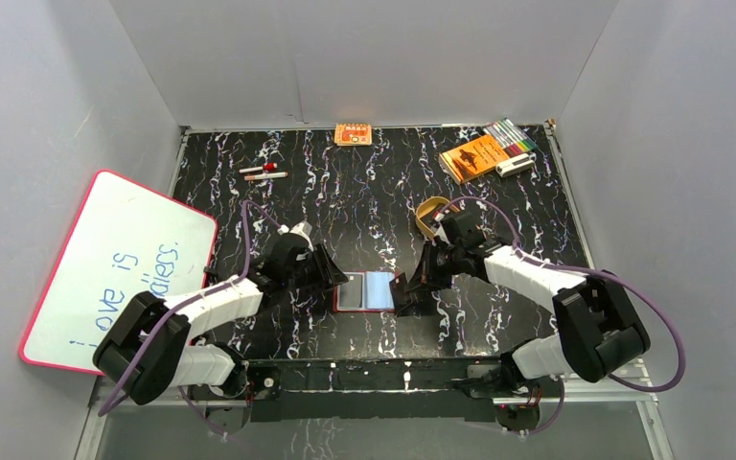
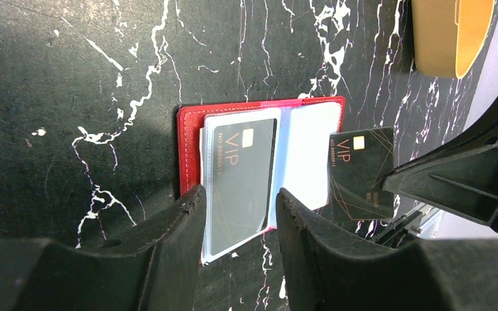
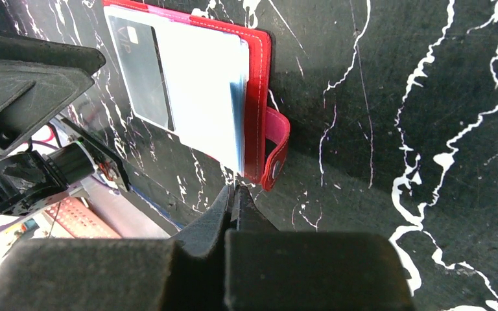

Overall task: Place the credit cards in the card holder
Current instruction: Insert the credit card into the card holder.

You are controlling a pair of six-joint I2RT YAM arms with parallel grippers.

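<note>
Black VIP credit cards (image 2: 361, 173), red card holder (image 2: 191, 149)

Top view high, far, looking down, wrist views low and close, all sharing the card holder (image 1: 366, 291)

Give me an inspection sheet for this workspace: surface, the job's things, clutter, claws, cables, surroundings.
Surface: black marbled table, no spill seen.
Job's things: card holder lies open; one credit card in its clear sleeve; second credit card at the holder's edge near the right claw, not sleeved.
Clutter: tan tray, orange booklet, marker pack, small orange box, pens.
Claws: left claw jaws apart, straddling the sleeved card, pressing or not unclear; right claw shut, by the holder's snap tab.
Cables: purple cables loop off both arms, clear of the holder.
Surroundings: whiteboard at the left wall; grey walls.
</note>
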